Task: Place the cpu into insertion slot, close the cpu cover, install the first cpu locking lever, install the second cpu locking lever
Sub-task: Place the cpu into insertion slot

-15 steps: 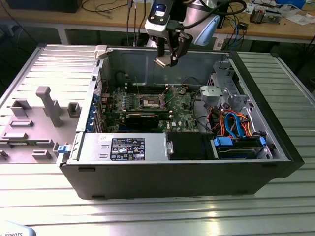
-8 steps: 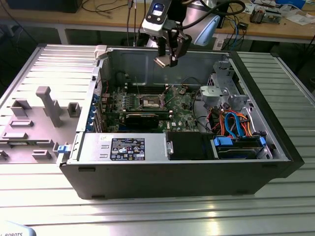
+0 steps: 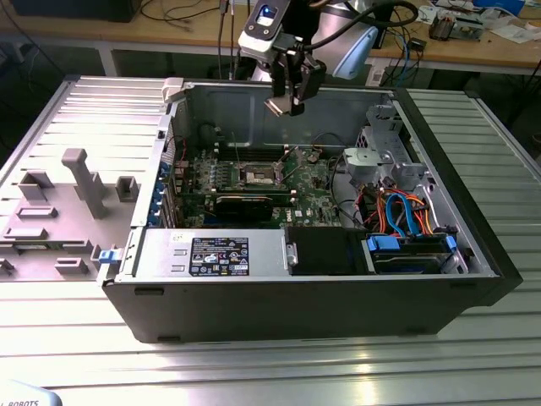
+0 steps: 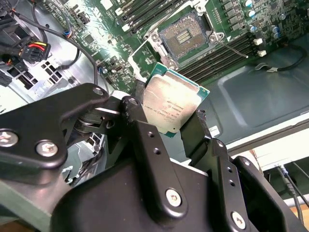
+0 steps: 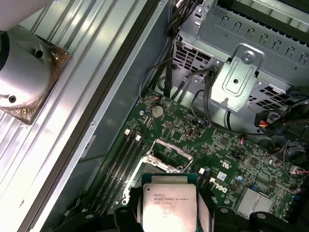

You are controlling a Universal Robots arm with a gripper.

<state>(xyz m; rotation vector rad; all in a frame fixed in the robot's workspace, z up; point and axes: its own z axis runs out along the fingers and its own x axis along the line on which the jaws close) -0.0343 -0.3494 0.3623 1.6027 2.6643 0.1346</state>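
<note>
My gripper (image 3: 287, 100) hangs above the open computer case (image 3: 473, 211), shut on the cpu (image 3: 280, 106), a flat silver-topped square chip. In the second wrist view the cpu (image 4: 171, 105) sits tilted between the black fingers (image 4: 200, 126), with my gripper (image 4: 169, 115) well above the board. The insertion slot (image 4: 186, 35) lies uncovered below and ahead, its contact field bare. The cpu cover (image 4: 144, 54) looks swung up at the slot's edge. In the first wrist view the cpu (image 5: 169, 200) hovers short of the slot (image 5: 169, 152). Thin lever wires (image 3: 238, 156) stand raised by the slot (image 3: 260, 176).
Inside the case lie a long black graphics card (image 3: 245, 203), memory slots (image 4: 227, 50), a silver drive cage (image 3: 380, 144), orange and blue cables (image 3: 406, 211) and a labelled power supply (image 3: 211, 254). A grey fixture (image 3: 76, 182) stands on the ribbed metal table (image 3: 254, 364) at the exterior view's left.
</note>
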